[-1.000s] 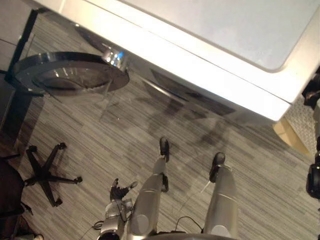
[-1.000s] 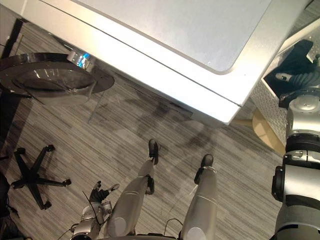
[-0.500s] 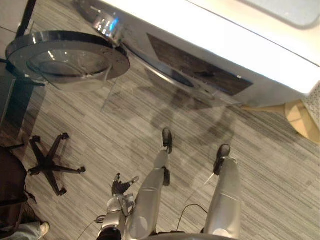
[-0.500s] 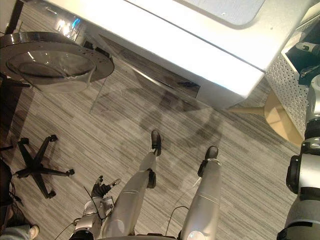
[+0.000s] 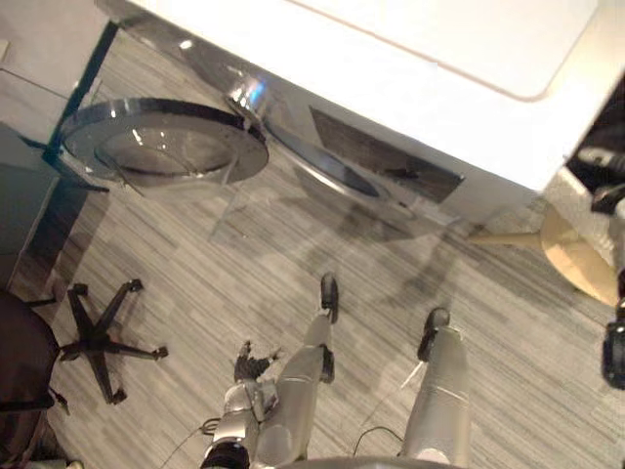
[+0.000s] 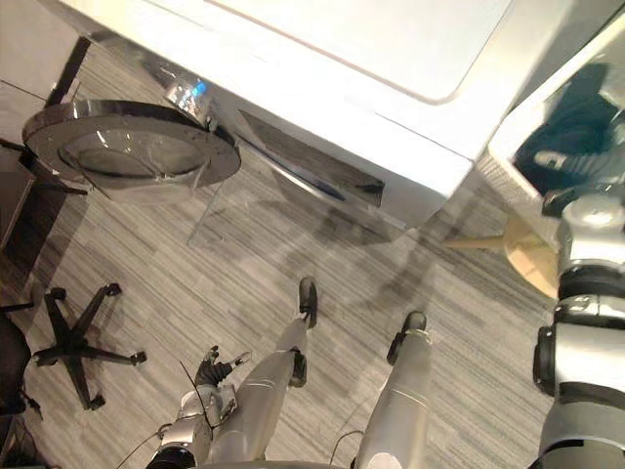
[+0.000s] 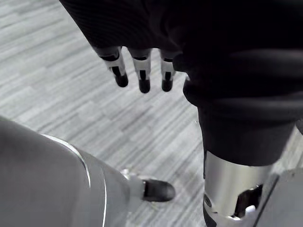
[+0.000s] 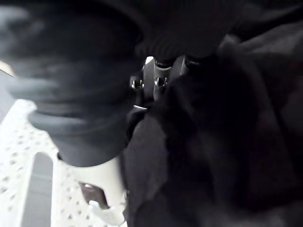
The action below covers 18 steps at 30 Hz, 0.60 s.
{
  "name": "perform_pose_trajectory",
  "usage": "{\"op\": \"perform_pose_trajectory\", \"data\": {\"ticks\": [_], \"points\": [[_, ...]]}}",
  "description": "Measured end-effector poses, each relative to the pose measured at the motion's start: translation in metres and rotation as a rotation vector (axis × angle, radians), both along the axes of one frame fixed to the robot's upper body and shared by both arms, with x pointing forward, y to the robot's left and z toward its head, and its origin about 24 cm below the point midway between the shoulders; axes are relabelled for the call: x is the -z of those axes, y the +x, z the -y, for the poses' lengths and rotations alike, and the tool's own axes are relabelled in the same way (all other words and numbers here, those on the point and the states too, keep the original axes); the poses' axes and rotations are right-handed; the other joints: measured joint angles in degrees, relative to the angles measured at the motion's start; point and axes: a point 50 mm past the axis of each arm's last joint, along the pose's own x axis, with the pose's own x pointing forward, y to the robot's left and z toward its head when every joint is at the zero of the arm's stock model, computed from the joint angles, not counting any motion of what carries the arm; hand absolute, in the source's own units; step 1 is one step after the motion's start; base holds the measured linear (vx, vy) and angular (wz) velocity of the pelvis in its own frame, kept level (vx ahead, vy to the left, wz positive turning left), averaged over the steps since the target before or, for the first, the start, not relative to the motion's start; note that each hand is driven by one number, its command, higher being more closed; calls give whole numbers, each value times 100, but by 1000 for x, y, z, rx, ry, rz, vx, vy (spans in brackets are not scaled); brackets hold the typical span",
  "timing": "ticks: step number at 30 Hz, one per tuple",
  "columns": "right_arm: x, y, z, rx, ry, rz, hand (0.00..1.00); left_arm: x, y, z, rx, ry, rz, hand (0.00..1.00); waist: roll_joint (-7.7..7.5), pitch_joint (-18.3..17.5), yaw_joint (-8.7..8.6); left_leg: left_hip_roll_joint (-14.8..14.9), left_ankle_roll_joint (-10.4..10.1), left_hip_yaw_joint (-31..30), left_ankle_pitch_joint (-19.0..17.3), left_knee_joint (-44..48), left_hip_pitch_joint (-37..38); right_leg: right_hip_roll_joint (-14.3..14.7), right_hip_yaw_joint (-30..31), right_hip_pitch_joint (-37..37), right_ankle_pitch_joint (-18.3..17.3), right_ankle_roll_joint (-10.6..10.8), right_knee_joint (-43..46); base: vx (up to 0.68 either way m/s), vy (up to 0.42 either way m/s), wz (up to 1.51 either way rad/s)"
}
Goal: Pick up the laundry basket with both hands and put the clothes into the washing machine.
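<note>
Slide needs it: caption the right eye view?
Washing machine with door open; white laundry basket of dark clothes at robot's right; left hand hangs open.

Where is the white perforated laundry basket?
The white perforated laundry basket is at the right eye view's right edge, beside the white washing machine, dark clothes inside.
</note>
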Motion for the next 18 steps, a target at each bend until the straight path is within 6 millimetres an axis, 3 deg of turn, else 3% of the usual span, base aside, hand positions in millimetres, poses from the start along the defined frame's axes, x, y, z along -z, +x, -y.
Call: {"op": "perform_pose_trajectory", "data": {"ticks": [1,3,5,6,7,12,18], "points": [[7,-1,-1,-3,14,-10,0,0,0,0,0,0,-3,0,0,0,-12,9,-12,-3,-9,0,38,1,-30,70,0,0,-30,36,-35,0],[42,-5,-7,-16,90,-70,0,1,-1,0,0,0,-9,0,-5,-3,-31,45,-14,-7,-30,-1,192,27,-117,318,4,6,-149,32,-38,1],[60,-8,-12,-32,132,-91,0,2,-2,-1,0,0,-15,0,-13,-2,-65,60,-35,-1,-60,-1,314,47,-134,480,16,26,-224,20,-49,-14],[101,-20,-22,-27,225,-140,0,3,-3,-4,0,7,-29,0,-17,0,-22,159,-58,34,-118,-4,542,179,-151,789,94,40,-456,6,-77,-32],[108,-26,-19,-10,238,-151,0,3,-3,-4,0,7,-30,0,-17,0,20,191,-59,49,-126,-4,565,215,-150,826,128,31,-513,-6,-82,-31],[121,-41,-10,48,318,-137,0,5,-6,-10,-32,6,-43,0,-52,21,53,248,-7,179,-201,-9,721,306,-90,975,177,39,-628,-4,-55,-14],[113,-50,4,146,354,-76,0,6,-9,-21,-73,21,-55,0,-105,53,37,353,-13,307,-269,-15,772,446,-48,1076,308,42,-896,38,-52,-15]]}}
